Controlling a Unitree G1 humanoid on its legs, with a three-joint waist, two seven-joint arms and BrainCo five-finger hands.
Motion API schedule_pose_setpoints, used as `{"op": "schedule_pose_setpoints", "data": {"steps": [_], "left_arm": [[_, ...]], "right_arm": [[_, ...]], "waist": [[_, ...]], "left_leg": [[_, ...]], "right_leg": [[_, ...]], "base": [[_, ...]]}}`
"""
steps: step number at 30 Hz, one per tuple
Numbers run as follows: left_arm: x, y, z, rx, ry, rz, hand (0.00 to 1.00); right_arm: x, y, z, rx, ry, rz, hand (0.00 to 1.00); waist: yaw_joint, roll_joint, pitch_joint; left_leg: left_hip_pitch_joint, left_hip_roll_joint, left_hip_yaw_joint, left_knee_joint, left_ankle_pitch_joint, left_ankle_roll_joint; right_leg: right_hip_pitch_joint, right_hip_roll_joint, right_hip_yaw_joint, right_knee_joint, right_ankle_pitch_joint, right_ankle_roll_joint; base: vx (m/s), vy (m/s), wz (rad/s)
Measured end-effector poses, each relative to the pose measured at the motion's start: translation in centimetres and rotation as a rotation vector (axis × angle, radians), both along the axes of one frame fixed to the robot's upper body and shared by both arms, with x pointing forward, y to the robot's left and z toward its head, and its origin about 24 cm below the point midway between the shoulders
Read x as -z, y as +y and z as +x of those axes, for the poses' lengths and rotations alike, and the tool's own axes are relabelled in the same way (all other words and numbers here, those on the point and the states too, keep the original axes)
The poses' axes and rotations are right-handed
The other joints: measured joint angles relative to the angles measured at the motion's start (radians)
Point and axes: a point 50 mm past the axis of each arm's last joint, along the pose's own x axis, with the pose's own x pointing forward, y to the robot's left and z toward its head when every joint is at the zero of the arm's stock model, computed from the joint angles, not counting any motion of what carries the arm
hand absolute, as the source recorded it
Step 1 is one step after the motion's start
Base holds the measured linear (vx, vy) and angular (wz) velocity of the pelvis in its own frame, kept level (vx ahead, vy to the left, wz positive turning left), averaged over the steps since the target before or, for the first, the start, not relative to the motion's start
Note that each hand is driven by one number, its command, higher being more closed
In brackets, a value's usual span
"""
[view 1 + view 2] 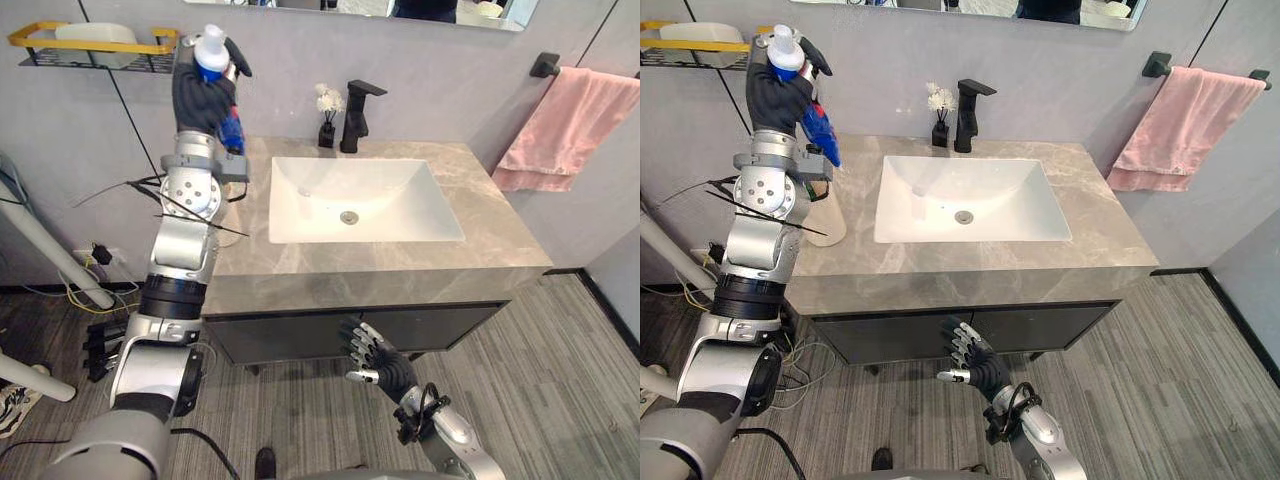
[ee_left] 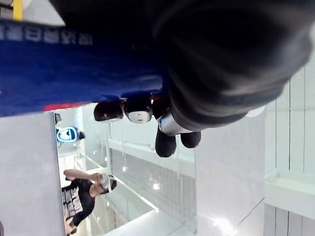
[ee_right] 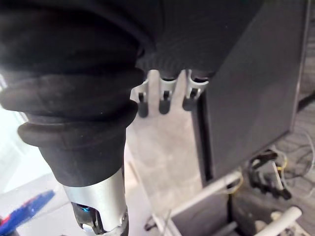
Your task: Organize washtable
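Left hand (image 1: 203, 95) raised high beside wall shelf (image 1: 95, 47), fingers curled round blue tube (image 1: 211, 66), white cap up. Right hand (image 1: 372, 355) low before cabinet (image 1: 450, 325), fingers relaxed. Your best move: clear shelf's yellow rim, lower tube gently beside white container (image 1: 95, 33), then release.

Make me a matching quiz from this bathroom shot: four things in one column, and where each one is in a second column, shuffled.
Things:
1. blue tube
2. pink towel
3. black faucet
4. right hand

Places:
A. behind the basin
B. low, in front of the cabinet
C. gripped in the left hand, raised by the wall shelf
D. hanging on the wall bar

Pairs: 1-C, 2-D, 3-A, 4-B
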Motion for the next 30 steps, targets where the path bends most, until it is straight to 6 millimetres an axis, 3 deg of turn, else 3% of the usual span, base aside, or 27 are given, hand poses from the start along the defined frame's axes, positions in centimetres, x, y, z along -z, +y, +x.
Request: {"op": "schedule_pose_setpoints", "data": {"steps": [14,30], "left_arm": [[-0.4,1.1,-0.2,-0.084,-0.032,-0.012,1.00],[-0.3,0.8,-0.2,-0.103,-0.031,0.022,1.00]], "right_arm": [[0.6,0.8,-0.4,-0.027,0.026,0.007,0.00],[0.5,1.5,-0.6,-0.044,0.025,0.021,0.00]], "waist": [[0.005,-0.044,0.036],[0.005,-0.070,0.079]], "left_leg": [[-0.012,0.003,-0.003,0.000,-0.001,-0.001],[-0.018,0.007,0.000,0.000,-0.003,-0.004]], "right_leg": [[-0.003,0.004,-0.002,-0.012,0.004,-0.004],[-0.009,0.007,0.001,-0.012,0.009,-0.009]], "base": [[0.00,0.000,0.00],[0.00,0.000,0.00]]}}
